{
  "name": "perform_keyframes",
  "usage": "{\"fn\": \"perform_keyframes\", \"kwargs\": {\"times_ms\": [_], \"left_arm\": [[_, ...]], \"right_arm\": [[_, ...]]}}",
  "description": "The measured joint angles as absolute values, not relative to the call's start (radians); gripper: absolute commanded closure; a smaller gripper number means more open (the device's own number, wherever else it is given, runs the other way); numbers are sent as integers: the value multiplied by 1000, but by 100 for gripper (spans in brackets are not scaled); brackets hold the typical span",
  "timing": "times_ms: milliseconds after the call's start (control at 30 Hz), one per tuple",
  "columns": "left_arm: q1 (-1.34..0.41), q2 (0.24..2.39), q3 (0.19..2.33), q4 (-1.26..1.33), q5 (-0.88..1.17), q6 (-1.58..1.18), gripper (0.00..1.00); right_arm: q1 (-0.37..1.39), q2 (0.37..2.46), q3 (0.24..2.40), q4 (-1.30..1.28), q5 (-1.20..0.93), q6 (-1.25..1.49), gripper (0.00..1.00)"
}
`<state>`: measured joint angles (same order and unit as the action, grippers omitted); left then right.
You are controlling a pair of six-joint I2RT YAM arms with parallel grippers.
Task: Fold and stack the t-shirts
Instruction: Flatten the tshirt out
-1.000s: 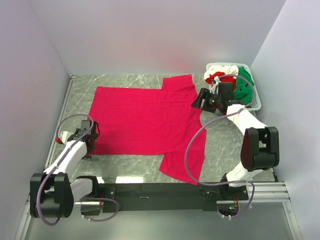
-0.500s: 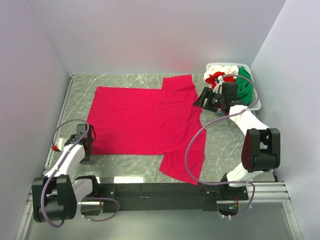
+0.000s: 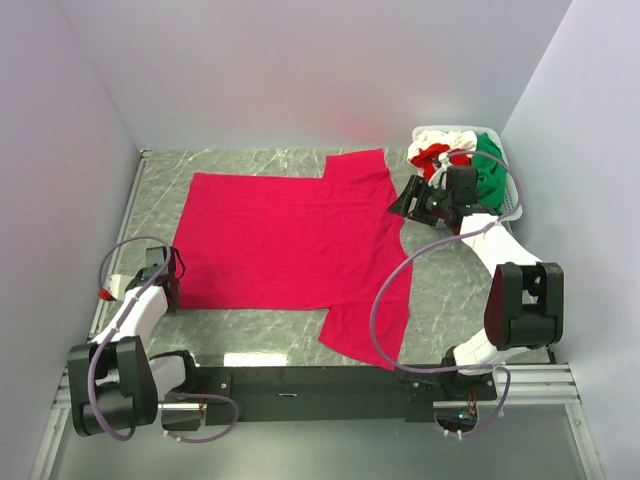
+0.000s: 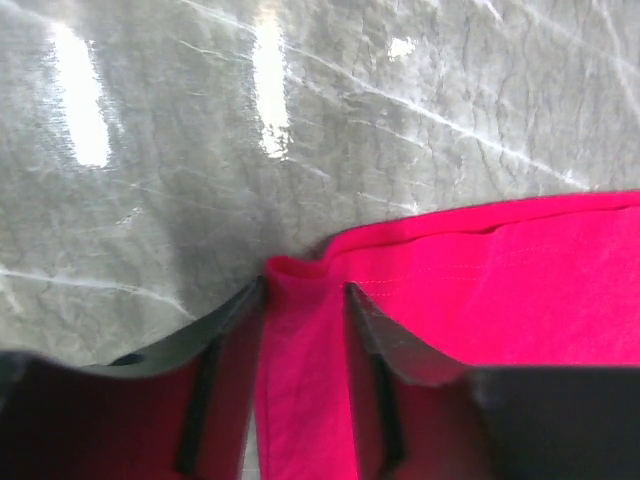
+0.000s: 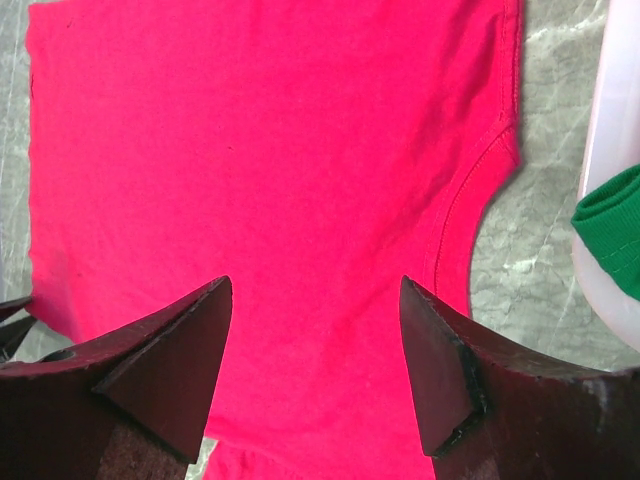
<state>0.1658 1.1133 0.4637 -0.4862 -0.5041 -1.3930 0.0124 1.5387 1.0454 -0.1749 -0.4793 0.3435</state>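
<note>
One crimson shirt (image 3: 280, 240) is spread flat on the table (image 3: 250, 165), with its neckline turned toward the one basket (image 3: 514, 205) at the far right. In the basket, cloth of three colours is bundled: green cloth (image 3: 490, 170), red cloth (image 3: 450, 160) and white cloth (image 3: 440, 148). How many shirts that makes cannot be told. Two arms and two claws are counted.

Compared with a second ago, the left arm (image 3: 135, 310) is drawn back toward the near left, so that the left claw (image 3: 163, 290) is now set at the near-left corner of the crimson shirt. The right arm (image 3: 490, 240) is kept nearly still. The crimson shirt is seen to lie as it lay before.

In the left wrist view, the left claw (image 4: 303, 295) is narrowed around a raised ridge of the crimson shirt's hem. The ridge fills the gap and is touched by both fingers, but the hem is not yet clamped. The right claw (image 3: 408, 203) is held above the crimson shirt just beside the neckline. In its own view the right claw (image 5: 310, 290) is spread wide, nothing is held between its fingers, and the basket wall with a green cuff is seen at the right edge.
</note>
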Motion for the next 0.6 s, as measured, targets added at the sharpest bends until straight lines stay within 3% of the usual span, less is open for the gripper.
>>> {"fn": "perform_keyframes", "kwargs": {"times_ms": [200,367,600], "left_arm": [[170,1123,455,-464,-490,-1374,89],[170,1107,451,-460,-483,-1364,99],[170,1007,446,-461,-467,-1304,99]], "right_arm": [[12,1539,1041,-175,-479,344,26],[12,1536,1041,-174,-479,344,26],[23,1500,1034,-182,-463,344,27]]}}
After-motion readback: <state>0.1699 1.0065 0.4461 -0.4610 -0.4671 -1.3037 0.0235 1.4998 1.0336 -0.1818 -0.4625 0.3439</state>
